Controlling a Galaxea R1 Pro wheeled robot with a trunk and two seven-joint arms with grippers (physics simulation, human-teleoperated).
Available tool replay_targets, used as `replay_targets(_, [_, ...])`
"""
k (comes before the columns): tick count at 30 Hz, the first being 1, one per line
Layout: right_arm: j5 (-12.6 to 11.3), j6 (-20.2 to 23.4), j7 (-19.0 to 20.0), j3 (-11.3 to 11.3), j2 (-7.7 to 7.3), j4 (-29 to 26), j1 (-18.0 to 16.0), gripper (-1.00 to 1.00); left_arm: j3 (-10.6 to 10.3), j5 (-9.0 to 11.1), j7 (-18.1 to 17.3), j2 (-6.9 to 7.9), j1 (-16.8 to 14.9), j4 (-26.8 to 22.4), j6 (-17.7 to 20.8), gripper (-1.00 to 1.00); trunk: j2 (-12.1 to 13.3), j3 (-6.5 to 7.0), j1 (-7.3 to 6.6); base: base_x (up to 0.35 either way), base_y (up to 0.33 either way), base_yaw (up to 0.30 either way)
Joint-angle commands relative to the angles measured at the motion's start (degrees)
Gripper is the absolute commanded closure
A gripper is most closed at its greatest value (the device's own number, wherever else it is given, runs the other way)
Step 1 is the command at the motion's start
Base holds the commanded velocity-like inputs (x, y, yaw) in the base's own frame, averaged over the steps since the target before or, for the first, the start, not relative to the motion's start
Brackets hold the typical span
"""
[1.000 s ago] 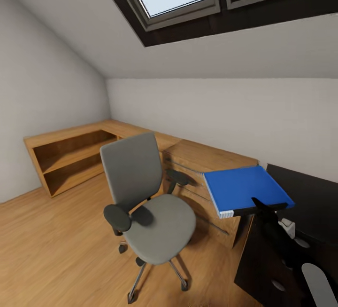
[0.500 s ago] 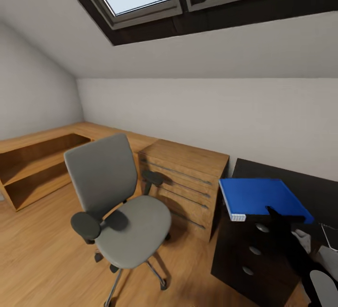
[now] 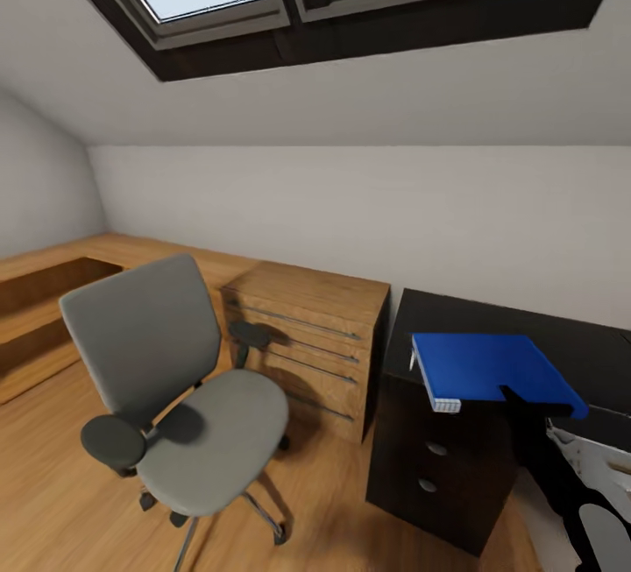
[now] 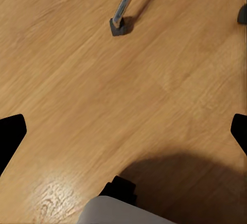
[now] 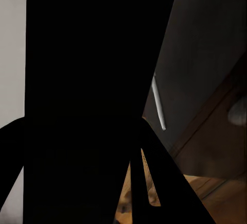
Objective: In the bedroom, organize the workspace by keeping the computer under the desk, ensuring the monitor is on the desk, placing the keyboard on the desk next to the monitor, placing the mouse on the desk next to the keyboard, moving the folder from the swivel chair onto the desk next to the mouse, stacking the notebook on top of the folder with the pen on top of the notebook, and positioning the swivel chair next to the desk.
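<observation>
On the right of the head view, the right gripper [image 3: 524,395] is clamped on the near edge of the folder [image 3: 486,368], holding it level above the end of the desk [image 3: 526,327]. Beside the desk stands a wooden chest of drawers [image 3: 311,327], and the swivel chair [image 3: 175,388] stands apart on the wooden floor [image 3: 53,484]. The pen [image 5: 159,103] lies on the dark desk top. The left gripper [image 4: 123,131] hangs over the floor, fingers spread apart, near a chair caster [image 4: 118,27].
</observation>
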Motion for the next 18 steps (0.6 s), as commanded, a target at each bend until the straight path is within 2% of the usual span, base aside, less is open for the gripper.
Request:
replay_targets(1, [-0.46, 0.32, -0.14, -0.08, 0.02, -0.03, -0.05, 1.00, -0.23, 0.52, 0.38, 0.04, 0.02, -0.08, -0.21, -1.00, -0.03, -0.05, 0.00, 0.000, 0.000, -0.269])
replay_targets(6, [-0.46, 0.32, -0.14, -0.10, 0.00, -0.03, -0.05, 1.00, -0.34, 0.44, 0.32, -0.01, 0.02, 0.01, -0.53, -1.00, -0.03, -0.05, 0.00, 0.000, 0.000, -0.269])
replay_targets(18, [-0.54, 0.46, -0.04, -0.92, -0.07, -0.12, -0.05, 1.00, -0.49, 0.42, 0.29, -0.04, 0.02, 0.02, -0.50, -1.00, 4.78, 2.11, -2.63, 0.000, 0.000, -0.260])
